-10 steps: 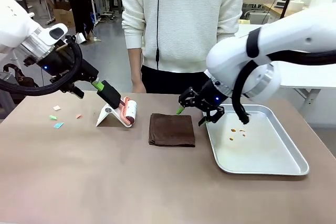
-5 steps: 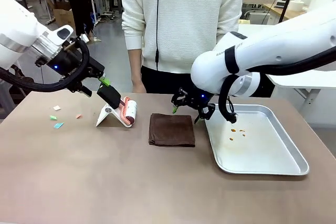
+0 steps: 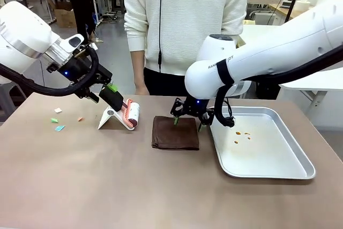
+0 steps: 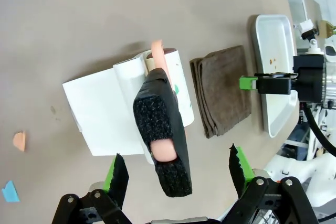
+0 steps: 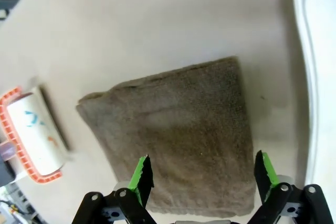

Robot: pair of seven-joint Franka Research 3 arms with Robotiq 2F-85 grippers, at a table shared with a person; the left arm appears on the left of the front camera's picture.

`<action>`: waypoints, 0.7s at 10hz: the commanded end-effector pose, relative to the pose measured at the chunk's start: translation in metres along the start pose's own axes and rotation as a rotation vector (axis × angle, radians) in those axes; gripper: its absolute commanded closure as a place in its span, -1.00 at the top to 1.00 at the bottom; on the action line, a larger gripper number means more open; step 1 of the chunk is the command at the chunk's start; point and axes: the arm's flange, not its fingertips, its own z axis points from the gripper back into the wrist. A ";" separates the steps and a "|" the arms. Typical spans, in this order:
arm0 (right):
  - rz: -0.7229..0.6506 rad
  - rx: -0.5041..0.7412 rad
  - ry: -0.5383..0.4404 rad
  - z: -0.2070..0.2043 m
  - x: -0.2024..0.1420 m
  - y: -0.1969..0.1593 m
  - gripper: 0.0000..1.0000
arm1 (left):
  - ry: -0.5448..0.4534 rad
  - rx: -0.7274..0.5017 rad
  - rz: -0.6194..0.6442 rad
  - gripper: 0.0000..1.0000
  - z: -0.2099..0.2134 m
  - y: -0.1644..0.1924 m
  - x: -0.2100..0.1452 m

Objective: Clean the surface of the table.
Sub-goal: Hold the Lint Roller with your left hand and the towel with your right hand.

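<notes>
Since the table (image 3: 134, 186) spreading under everything carries paper scraps (image 3: 59, 128) towards its left side, I judge the cleaning barely begun. The lint roller (image 3: 132, 114) leans on its white stand (image 3: 109, 117) with the handle raised toward my left tool (image 4: 177, 174). That tool's fingers stand wide apart on either side of the handle's end, clamping nothing. My right tool (image 5: 202, 174), fingers likewise apart, hangs over the folded brown cloth (image 3: 175, 132) beside the metal tray (image 3: 268, 156), placed for picking it up.

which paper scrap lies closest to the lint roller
The orange scrap; the white scrap, green scrap and blue scrap lie farther left.
</notes>
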 end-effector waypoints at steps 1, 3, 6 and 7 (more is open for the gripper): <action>0.028 -0.091 0.006 -0.007 0.008 0.013 1.00 | -0.003 -0.019 -0.010 1.00 0.001 -0.001 0.005; 0.033 -0.114 0.014 -0.014 0.011 0.013 1.00 | 0.002 -0.016 -0.003 1.00 0.000 0.002 0.005; 0.043 -0.113 0.001 -0.014 0.009 0.013 1.00 | 0.008 -0.016 -0.001 1.00 -0.004 0.004 0.008; 0.028 -0.123 0.006 -0.015 0.009 0.010 1.00 | 0.005 -0.018 -0.014 1.00 -0.006 0.004 0.007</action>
